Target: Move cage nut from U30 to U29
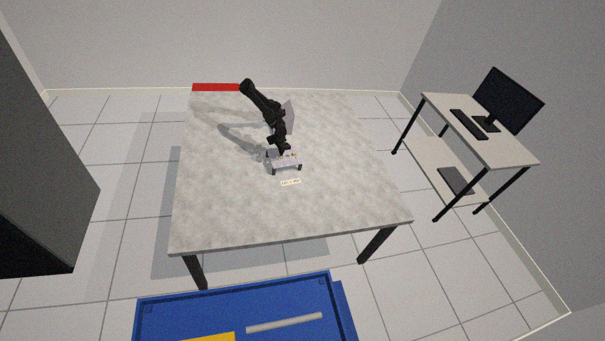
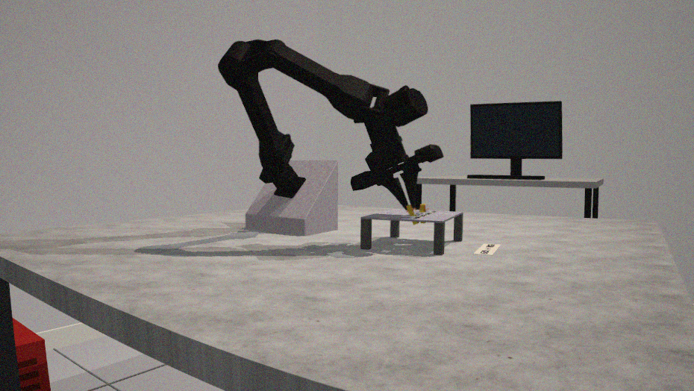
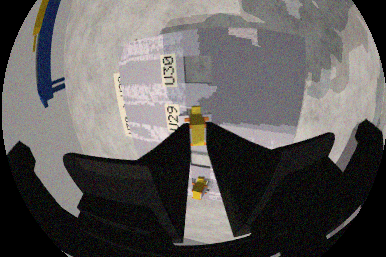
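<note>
The rail plate (image 1: 285,164) (image 2: 378,216) (image 3: 250,77) is standing on short dark legs on the table (image 1: 267,212) (image 2: 358,304), and the black arm (image 1: 263,104) (image 2: 312,72) is reaching down to it from a sloped block (image 1: 289,118) (image 2: 322,207) behind the plate. The gripper (image 1: 281,153) (image 2: 412,207) (image 3: 197,128) is pointing downward at the plate, its fingers standing nearly closed and pinching the yellow cage nut (image 1: 281,156) (image 2: 410,210) (image 3: 198,134). That nut is sitting at the plate's U29 position, beside the U29 label (image 3: 172,118); whether it is lying square, or its wings are spreading underneath, cannot be told. The square hole U30 (image 3: 198,69) is showing open in the plate beside the U30 label (image 3: 169,70). The other nut (image 1: 293,154) (image 2: 421,207) (image 3: 199,187) is resting in the plate, on the far side of the held one from U30. Some yellow is poking out below the plate. A printed strip (image 1: 291,180) (image 2: 485,248) (image 3: 122,104) is lying on the table in front of the plate, apart from it.
</note>
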{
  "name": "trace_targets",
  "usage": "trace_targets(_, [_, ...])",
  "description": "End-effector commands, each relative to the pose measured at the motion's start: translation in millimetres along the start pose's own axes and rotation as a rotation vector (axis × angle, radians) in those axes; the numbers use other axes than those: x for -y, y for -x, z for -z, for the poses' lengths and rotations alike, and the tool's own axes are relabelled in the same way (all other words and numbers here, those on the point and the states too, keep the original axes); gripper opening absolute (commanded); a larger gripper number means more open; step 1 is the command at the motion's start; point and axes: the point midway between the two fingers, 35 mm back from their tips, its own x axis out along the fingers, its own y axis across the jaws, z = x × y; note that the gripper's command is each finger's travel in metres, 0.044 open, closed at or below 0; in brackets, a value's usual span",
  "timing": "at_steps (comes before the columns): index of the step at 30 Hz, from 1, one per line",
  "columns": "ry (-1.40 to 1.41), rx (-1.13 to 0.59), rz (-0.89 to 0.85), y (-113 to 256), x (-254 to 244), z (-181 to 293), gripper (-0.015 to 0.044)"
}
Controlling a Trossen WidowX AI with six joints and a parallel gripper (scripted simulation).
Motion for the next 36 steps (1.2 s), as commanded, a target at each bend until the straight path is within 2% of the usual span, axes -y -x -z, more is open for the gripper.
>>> trace_targets(1, [0.006, -0.005, -0.005, -0.4, 1.3, 1.2, 0.0027])
trace_targets(36, [0.007, -0.006, -0.037, -0.4, 5.1, 1.2, 0.0027])
